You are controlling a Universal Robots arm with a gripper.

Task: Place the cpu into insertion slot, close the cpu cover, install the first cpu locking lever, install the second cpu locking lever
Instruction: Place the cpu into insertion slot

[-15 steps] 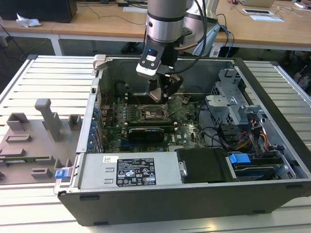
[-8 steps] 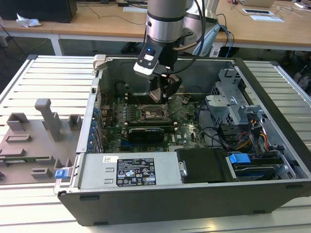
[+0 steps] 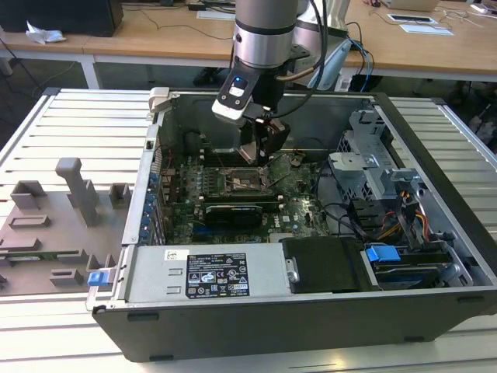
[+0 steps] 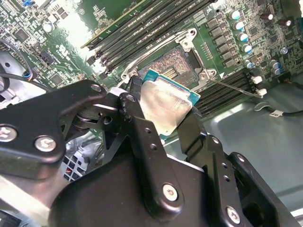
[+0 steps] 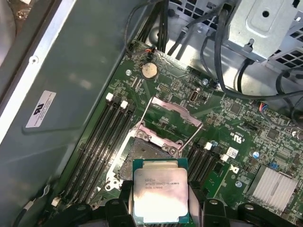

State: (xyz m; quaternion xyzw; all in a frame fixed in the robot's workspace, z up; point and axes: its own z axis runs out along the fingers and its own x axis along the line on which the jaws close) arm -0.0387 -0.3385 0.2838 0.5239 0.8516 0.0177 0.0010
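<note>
Trying to work out which step this is, anyone? The gripper (image 3: 260, 151) is down inside the computer case (image 3: 256, 326), over the motherboard (image 3: 299, 206), but I can't call it from the exterior view.

Reply: First step, I'd say — nothing is seated yet. In both wrist views the jaws are pinching the cpu (image 5: 160, 194) by two opposite edges. It hangs just above the board, close beside the insertion slot (image 5: 142, 158) and not in it. The cpu cover (image 5: 161, 137) stands flipped up off the socket, so the brownish contact field is bare. In the second wrist view a thin locking lever (image 4: 234, 88) is swung out to the side.

OP: What does getting it in call for, then?

Reply: My guess — squaring it up. In the second wrist view the cpu (image 4: 168, 101) sits skewed relative to the insertion slot (image 4: 173, 64). So it wants turning until the edges run parallel, centring over the frame, then a flat, gentle lowering. Those contacts won't forgive a tilted drop.

OP: And the chip itself?

Reply: Flat square, dull silver-grey lid with faint print, a narrow green rim showing round it. It looks clean, with no visible damage.
</note>
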